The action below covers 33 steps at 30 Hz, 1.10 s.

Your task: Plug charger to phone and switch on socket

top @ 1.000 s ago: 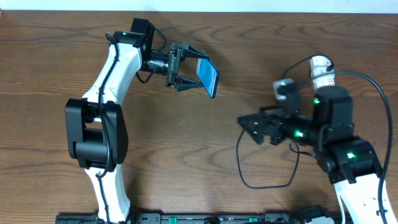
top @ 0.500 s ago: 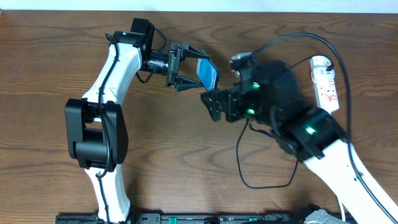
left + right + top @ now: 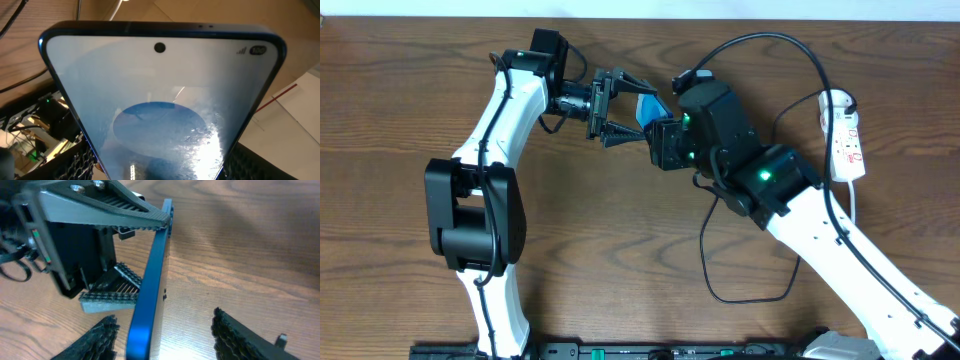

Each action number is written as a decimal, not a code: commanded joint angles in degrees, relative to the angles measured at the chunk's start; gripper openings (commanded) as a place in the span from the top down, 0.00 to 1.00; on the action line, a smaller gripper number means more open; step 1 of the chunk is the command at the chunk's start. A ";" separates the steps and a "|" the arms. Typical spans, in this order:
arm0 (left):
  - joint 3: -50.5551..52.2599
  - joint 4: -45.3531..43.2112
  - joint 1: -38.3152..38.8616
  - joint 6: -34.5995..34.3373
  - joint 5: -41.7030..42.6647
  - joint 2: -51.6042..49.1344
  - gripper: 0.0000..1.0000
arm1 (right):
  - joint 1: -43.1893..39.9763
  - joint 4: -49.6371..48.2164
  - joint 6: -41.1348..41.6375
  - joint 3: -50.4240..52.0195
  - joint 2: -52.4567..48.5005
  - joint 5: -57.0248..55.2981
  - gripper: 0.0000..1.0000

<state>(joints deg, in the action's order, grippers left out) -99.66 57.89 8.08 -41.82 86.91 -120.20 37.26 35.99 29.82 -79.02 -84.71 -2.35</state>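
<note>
The left tool [image 3: 628,112] grips the phone [image 3: 649,104], one ribbed finger pressed on each long edge, and holds it above the table [image 3: 400,100] at about 12 o'clock from the table's centre. From the left wrist, the pale blue screen fills the view, with the camera hole near its far edge. From the right wrist, the phone shows edge-on as a thin blue strip, tilted, with the wood grain below it.

The right tool [image 3: 169,332] stands open with that blue edge between its two dark ribbed fingers [image 3: 102,337]. The finger at 9 o'clock of the edge is just beside it; the one at 3 o'clock is well apart. Neither visibly touches.

The charger [image 3: 704,255] lies as a thin black loop on the table at 5 o'clock, running under the right arm. I cannot tell where its small plug tip is.

The socket [image 3: 847,135] lies at 3 o'clock near the table's edge, well apart from both tools.
</note>
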 commanded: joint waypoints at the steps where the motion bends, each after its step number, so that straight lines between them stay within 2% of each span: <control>1: 0.04 0.11 0.02 -0.07 3.21 2.67 0.23 | 0.35 -0.96 1.44 -1.40 -0.07 -1.11 0.47; 7: 0.04 0.11 0.02 -0.09 3.21 2.67 0.23 | 1.55 -2.14 1.42 -1.40 -0.42 -1.18 0.51; 16: 0.04 0.11 0.02 -0.07 3.21 2.67 0.23 | 2.16 -3.26 1.90 -1.40 -2.54 -4.83 0.68; 25: 0.04 0.11 0.02 -0.09 3.21 2.67 0.23 | 2.16 -3.76 1.88 -1.40 -2.54 -4.83 0.78; 33: 0.04 0.11 0.02 -0.09 3.21 2.67 0.23 | 2.21 -4.09 1.88 -1.40 -2.54 -4.85 0.92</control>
<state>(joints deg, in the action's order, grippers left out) -99.66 57.89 8.08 -41.82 86.94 -120.20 39.22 32.10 31.57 -79.11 -87.26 -6.46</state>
